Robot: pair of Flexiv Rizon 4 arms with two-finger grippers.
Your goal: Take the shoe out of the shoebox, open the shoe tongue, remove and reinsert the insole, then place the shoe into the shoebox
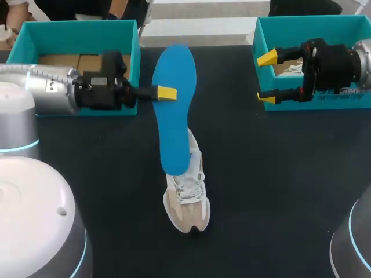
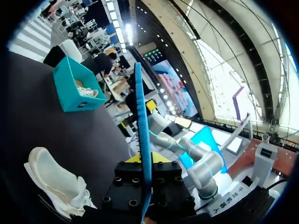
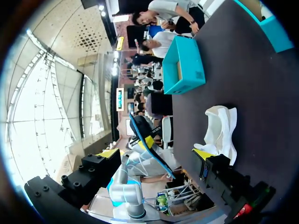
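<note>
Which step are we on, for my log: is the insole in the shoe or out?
Out. The left claw is shut on the blue insole, held nearly flat; the white shoe lies apart on the table.

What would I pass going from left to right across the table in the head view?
left teal box → blue insole → right teal box
</note>
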